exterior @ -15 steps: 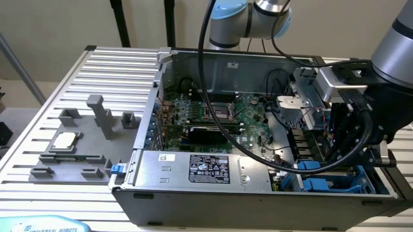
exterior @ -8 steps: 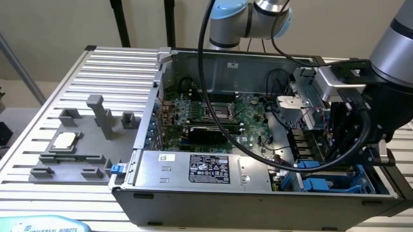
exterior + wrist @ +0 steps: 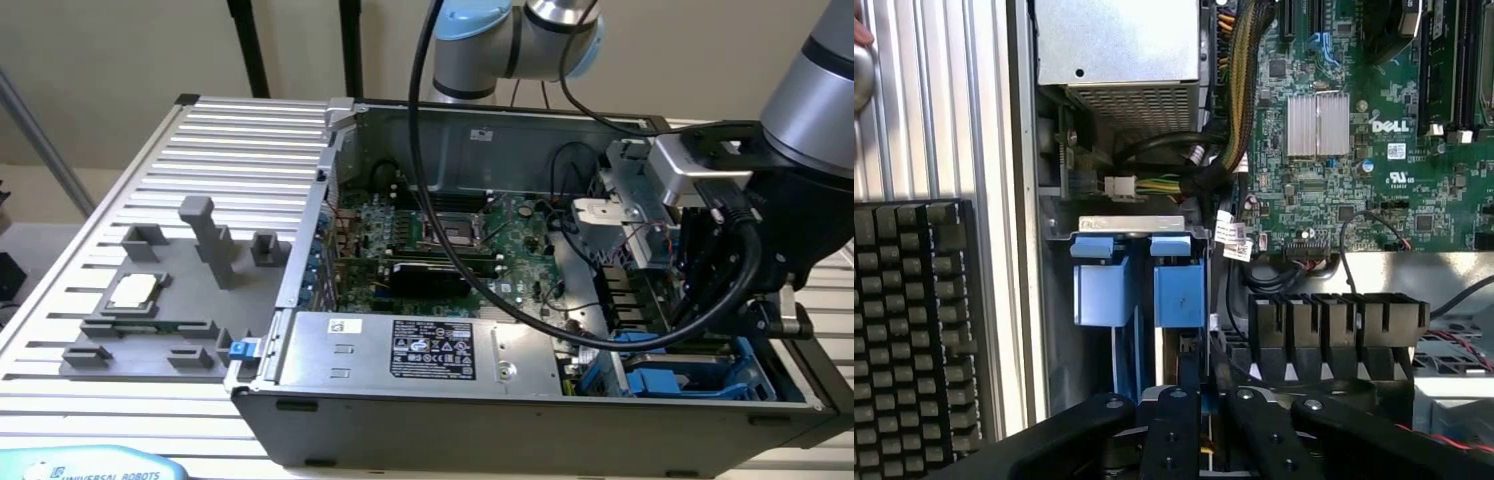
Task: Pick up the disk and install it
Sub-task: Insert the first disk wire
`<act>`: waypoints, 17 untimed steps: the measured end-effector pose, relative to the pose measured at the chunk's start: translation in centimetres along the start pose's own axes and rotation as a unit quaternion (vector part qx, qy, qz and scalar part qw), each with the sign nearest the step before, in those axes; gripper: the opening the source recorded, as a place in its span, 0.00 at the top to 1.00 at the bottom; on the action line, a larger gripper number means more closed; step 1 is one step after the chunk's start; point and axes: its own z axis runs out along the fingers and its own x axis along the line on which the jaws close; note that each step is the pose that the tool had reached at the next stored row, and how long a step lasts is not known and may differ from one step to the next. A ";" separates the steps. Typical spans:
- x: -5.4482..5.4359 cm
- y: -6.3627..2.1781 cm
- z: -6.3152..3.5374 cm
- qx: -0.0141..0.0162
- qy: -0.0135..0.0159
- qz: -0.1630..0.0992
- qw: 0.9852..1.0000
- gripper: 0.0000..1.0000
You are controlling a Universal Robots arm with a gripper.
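The disk (image 3: 1154, 285) stands edge-on in the drive bay at the case's corner, and its two bright blue carrier tabs and a silver end plate face the wrist camera. My gripper (image 3: 1204, 398) reaches down into that bay, its black fingers (image 3: 1172, 425) drawn close together on the disk's thin blue-edged side. In the exterior view the blue carrier (image 3: 674, 382) sits low at the case's near corner on the exterior view's right. The arm's wrist (image 3: 787, 230) and its cables hide the fingers there.
The open computer case (image 3: 534, 420) holds a green motherboard (image 3: 441, 240) and a grey power-supply box (image 3: 400, 348). Cable bundles (image 3: 1239, 90) and a black ribbed duct (image 3: 1334, 325) crowd the bay. A grey fixture plate with a small silver chip (image 3: 134, 290) lies on the slatted table.
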 end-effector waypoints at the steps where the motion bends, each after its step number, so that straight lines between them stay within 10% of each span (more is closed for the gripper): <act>1: 0.0 0.00 0.00 0.000 0.000 0.000 1.000 0.84; 17: 0.0 -0.01 -0.30 0.000 0.002 0.000 1.000 0.84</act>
